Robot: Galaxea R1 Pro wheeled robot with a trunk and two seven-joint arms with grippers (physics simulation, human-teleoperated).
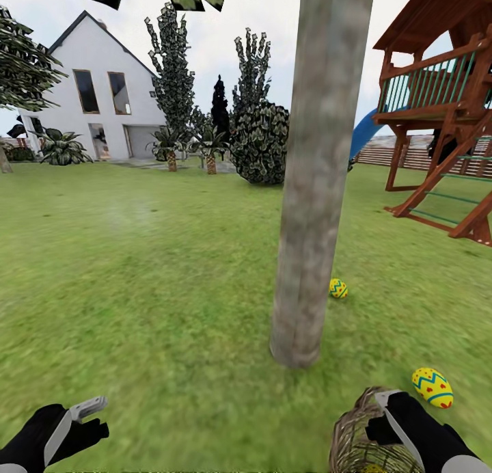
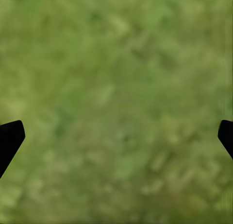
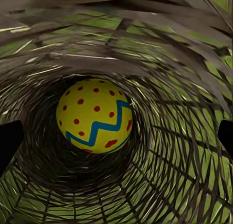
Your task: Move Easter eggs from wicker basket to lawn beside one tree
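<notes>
right wrist view looks down into the wicker basket [image 3: 160, 175] at the last egg [image 3: 94, 115], the right gripper [image 3: 116, 136] spread wide to reach it, two eggs [image 1: 432, 387] already by the tree [image 1: 311, 206]

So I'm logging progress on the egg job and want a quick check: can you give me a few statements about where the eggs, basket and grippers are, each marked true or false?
1. Two Easter eggs lie on the lawn, one by the tree, another nearer the wicker basket. True.
2. The basket holds no egg. False: one egg sits at its bottom.
3. The right gripper points into the basket, fingers apart. True.
4. The left gripper holds an egg. False: it is open over bare grass.
5. The basket is left of the trunk. False: it is to its right.
</notes>
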